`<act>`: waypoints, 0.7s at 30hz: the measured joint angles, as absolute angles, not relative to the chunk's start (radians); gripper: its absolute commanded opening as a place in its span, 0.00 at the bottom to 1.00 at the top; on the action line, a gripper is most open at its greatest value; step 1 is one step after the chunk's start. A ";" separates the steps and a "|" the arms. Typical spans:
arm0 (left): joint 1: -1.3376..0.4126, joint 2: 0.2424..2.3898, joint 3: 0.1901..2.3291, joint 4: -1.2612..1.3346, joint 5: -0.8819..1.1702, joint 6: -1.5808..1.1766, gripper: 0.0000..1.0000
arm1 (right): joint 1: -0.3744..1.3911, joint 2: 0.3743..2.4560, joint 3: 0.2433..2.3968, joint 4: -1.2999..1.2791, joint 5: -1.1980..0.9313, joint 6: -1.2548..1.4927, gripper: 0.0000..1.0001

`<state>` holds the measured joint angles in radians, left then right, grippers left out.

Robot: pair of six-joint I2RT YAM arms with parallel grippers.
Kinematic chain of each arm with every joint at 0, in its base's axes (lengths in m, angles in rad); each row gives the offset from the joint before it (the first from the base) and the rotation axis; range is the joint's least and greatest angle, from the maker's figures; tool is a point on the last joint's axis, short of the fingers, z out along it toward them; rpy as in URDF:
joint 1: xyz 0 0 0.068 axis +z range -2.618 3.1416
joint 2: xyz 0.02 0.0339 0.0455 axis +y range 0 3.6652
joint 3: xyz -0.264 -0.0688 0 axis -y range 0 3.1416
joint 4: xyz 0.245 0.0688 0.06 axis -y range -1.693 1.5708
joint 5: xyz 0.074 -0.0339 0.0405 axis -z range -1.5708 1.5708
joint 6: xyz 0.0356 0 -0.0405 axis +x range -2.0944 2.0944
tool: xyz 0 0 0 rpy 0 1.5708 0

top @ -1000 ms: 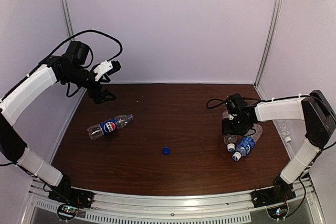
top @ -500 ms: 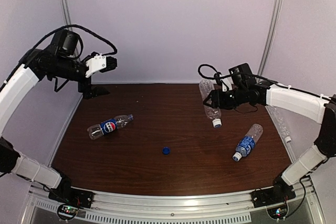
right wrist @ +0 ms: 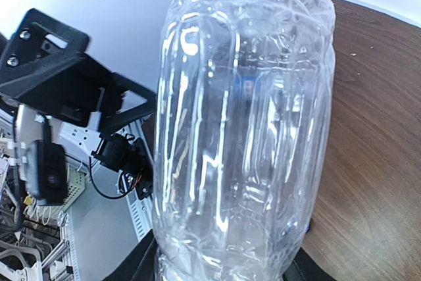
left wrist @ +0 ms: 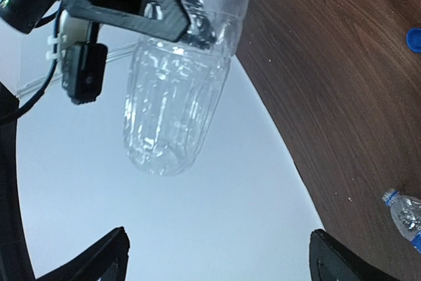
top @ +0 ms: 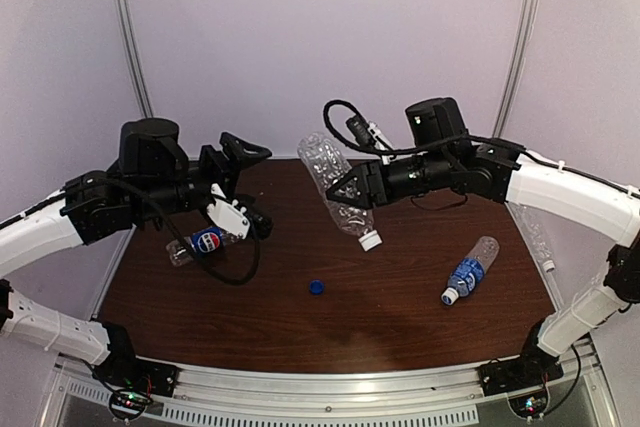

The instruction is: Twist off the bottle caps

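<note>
Nearest, the dark brown bench (top: 400, 332) carries a blue cap (top: 316, 287), a blue-label bottle (top: 468, 272) at the right and a Pepsi bottle (top: 203, 243) at the left. Above the bench, the right gripper (top: 352, 187) is closed around a clear bottle (top: 322, 162), which is tilted with its white cap (top: 371, 241) downward. The left gripper (top: 260, 190) is wide open and empty, near this bottle but not touching it. Pale walls (top: 300, 47) stand behind.

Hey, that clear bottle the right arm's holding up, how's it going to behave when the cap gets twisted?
The clear bottle looks empty and thin-walled, so it is probably light and easily crushed. Its smooth crinkled sides may slip or twist in the right gripper once the white cap is turned.
</note>
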<state>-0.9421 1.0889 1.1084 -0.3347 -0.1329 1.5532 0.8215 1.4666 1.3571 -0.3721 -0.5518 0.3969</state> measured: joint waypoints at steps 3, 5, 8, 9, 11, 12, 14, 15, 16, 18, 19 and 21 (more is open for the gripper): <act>-0.944 1.087 1.015 -0.235 -0.135 1.681 0.97 | 0.870 1.475 1.358 -0.370 -0.564 0.397 0.36; -0.949 1.081 0.971 -0.171 -0.135 1.743 0.97 | 0.892 1.494 1.370 -0.371 -0.569 0.396 0.36; -0.960 1.079 0.936 -0.085 -0.142 1.802 0.98 | 0.920 1.541 1.410 -0.379 -0.570 0.389 0.36; -0.963 1.079 0.935 -0.066 -0.147 1.810 0.97 | 0.925 1.552 1.419 -0.381 -0.570 0.387 0.36; -0.964 1.078 0.935 -0.026 -0.155 1.821 0.97 | 0.933 1.561 1.422 -0.381 -0.573 0.387 0.36; -0.964 1.076 0.935 -0.014 -0.157 1.826 0.97 | 0.938 1.563 1.422 -0.382 -0.577 0.387 0.36; -0.964 1.073 0.932 0.005 -0.156 1.839 0.97 | 0.947 1.570 1.432 -0.385 -0.582 0.388 0.36; -0.964 1.072 0.929 0.009 -0.156 1.843 0.97 | 0.951 1.578 1.444 -0.385 -0.585 0.387 0.36; -0.964 1.073 0.928 0.011 -0.156 1.844 0.97 | 0.955 1.588 1.460 -0.385 -0.585 0.387 0.36; -0.968 1.079 0.928 0.010 -0.157 1.843 0.97 | 0.965 1.607 1.490 -0.383 -0.587 0.384 0.36; -0.970 1.082 0.928 0.007 -0.157 1.842 0.97 | 0.971 1.614 1.502 -0.382 -0.587 0.381 0.36; -0.978 1.090 0.927 -0.001 -0.157 1.841 0.97 | 0.984 1.625 1.523 -0.384 -0.588 0.371 0.36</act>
<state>-0.9775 1.0904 0.9268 -0.0010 -0.1566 1.8408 0.9836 1.6249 1.5234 -0.3836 -0.5884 0.3710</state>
